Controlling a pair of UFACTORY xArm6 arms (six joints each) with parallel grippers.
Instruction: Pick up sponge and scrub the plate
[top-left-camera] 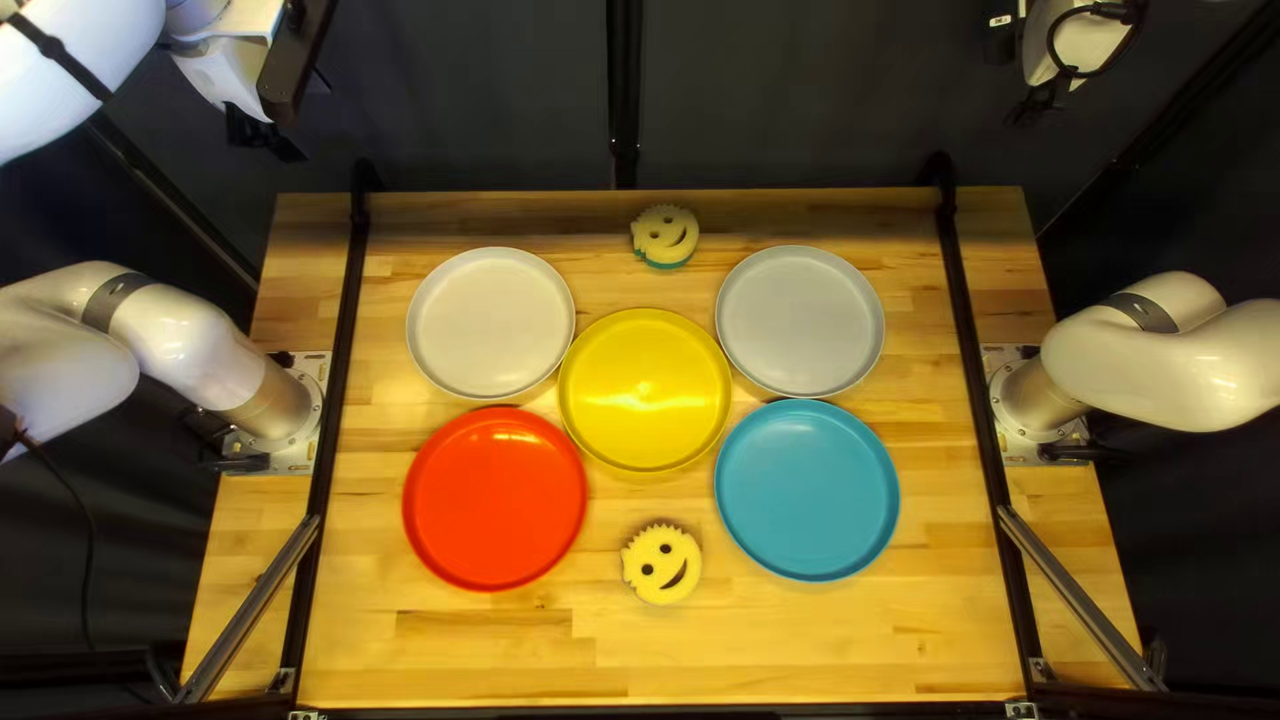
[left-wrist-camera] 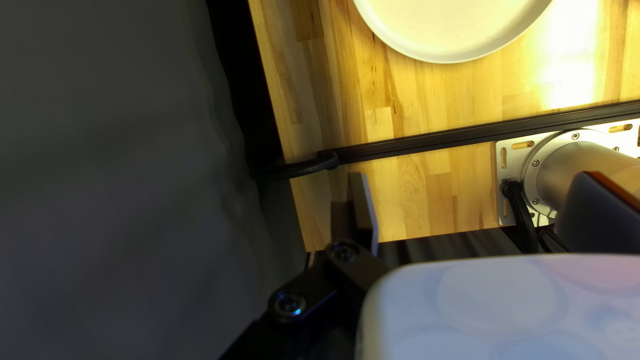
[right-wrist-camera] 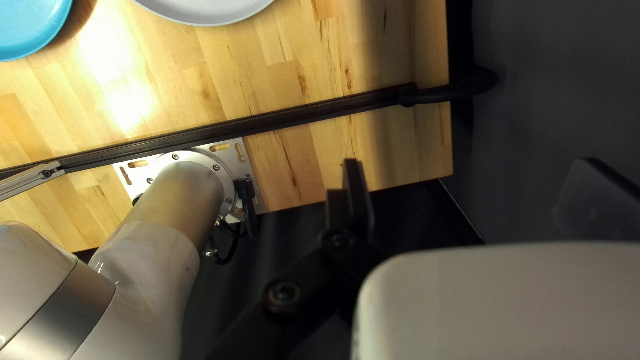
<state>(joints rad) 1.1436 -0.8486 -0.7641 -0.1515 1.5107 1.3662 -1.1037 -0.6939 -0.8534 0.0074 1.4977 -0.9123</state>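
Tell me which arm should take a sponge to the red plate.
Left, I'd judge: the red plate lies toward the left arm's base, and the left gripper is open, holding nothing.

So the top cam sits above the near edge of the table [top-left-camera: 787, 654], angled down toward the dark curtain [top-left-camera: 467, 100], far enough back to get nearly the whole tabletop. The left wrist cam is closer in, looking down over the far left corner; it shares part of the white plate [top-left-camera: 491, 323] and my left arm's base [top-left-camera: 287, 414] with the top one. The right wrist cam pretty much mirrors that at the far right corner, sharing bits of the gray plate [top-left-camera: 800, 322] and blue plate [top-left-camera: 807, 490], plus my right arm's base [top-left-camera: 1027, 407].
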